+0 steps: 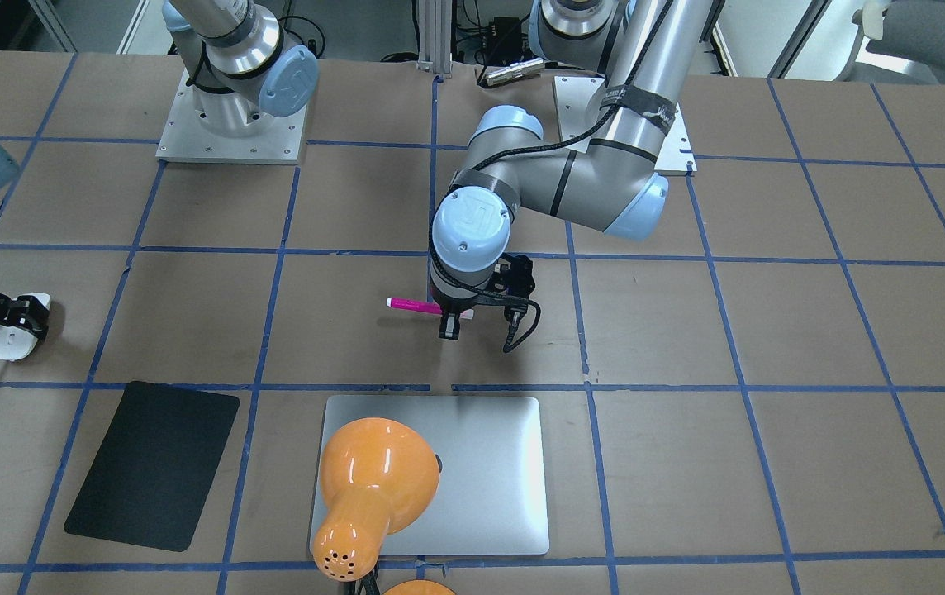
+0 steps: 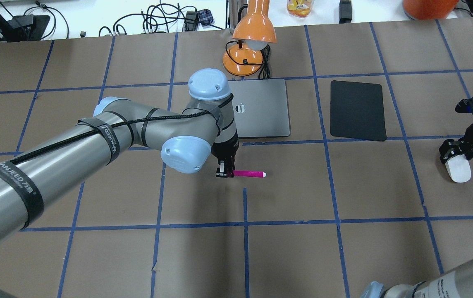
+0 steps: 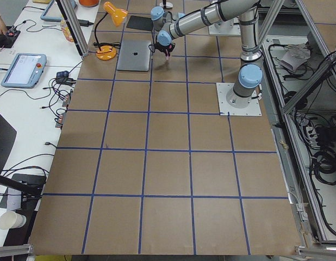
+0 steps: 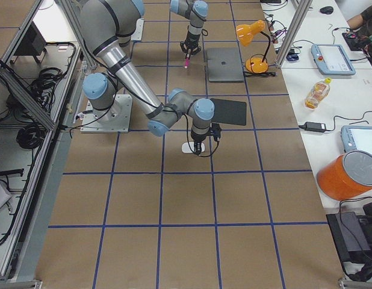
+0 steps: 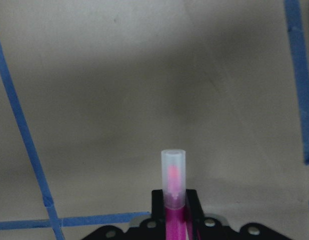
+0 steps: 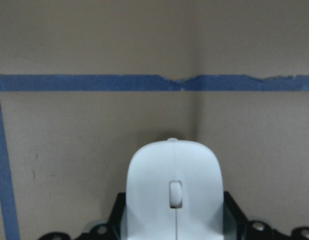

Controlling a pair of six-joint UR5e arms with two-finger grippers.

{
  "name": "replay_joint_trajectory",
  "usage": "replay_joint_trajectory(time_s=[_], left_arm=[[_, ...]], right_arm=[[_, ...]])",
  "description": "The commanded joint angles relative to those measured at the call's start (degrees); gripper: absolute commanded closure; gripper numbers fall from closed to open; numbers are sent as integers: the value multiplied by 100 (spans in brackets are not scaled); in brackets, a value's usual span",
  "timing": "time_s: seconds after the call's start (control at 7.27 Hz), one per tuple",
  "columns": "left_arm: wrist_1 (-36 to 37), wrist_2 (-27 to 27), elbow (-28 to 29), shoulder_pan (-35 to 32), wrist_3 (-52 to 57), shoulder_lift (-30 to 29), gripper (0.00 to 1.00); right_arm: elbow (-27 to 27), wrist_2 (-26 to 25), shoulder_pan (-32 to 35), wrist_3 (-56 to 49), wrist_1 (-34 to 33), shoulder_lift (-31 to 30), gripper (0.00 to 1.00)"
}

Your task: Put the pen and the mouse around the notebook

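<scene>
Pen look: the pen (image 2: pixel 249 174) is short, slim and bright pink with a small white tip. The left wrist view shows a pale translucent cap with pink inside it.

Pen place: it lies level over the middle of the table (image 2: pixel 344 248), on the robot's side of the notebook and near that slab's closest edge without touching it. I cannot tell whether it rests on the paper.

Left fingers: the left gripper (image 2: pixel 225 173) points down and is clamped narrowly on one end of the pen. The rest of the barrel sticks out sideways toward the robot's right. In the wrist view the pink barrel runs between the two black fingers (image 5: pixel 157 197).

Mouse look: the mouse (image 2: pixel 458 169) is glossy white and oval, with a small scroll wheel and a thin seam down its top.

Mouse place: it is near the table's right end, well apart from the notebook.

Right fingers: the right gripper (image 2: pixel 455 152) is spread to the mouse's width and grips its sides at the rear. The rounded front pokes out past the fingers.

Notebook: the notebook (image 2: pixel 261 109) is a flat silver-grey slab with rounded corners and a dark logo. It lies midway along the table's far edge.

Black pad: the black pad (image 2: pixel 358 109) lies between the notebook and the mouse.

Lamp: the orange lamp (image 2: pixel 253 37) stands at the far edge, with its base just beside the notebook.
</scene>
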Motion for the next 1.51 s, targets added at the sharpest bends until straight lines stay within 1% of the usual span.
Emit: replay_joint_trajectory(time_s=[0.0,0.14,0.28,0.41,0.55,0.69,0.83,0.96,1.1,1.24,1.38], left_arm=[[35,115,35,-49,-216,-212,21],[79,211,70,-24,-164,-177,0],[114,186,88,55,71,14,0],[-60,230,62,160,952,199,0],[-644,291,62,440,2362,401,0],[-1059,361,96,773,3812,708,0],[-1263,379,106,1090,4888,1033,0],[-1518,397,114,1319,5812,1384,0],[-1860,440,132,1487,7126,1762,0],[-2046,650,245,1549,8140,2035,0],[-2204,695,455,1611,9099,2107,0]], right_arm=[[-59,22,18,35,9,-102,49],[-181,57,44,253,70,-111,50],[-339,14,227,316,97,-111,50],[-454,22,473,569,97,-111,50],[-568,31,806,998,88,-111,49],[-752,40,1183,1481,88,-42,49],[-928,83,1474,1929,88,37,49],[-1173,101,1695,2143,88,247,49],[-1515,154,1914,2449,88,545,49],[-1919,224,2195,2661,88,870,48],[-2288,242,2354,2985,280,1134,48]])
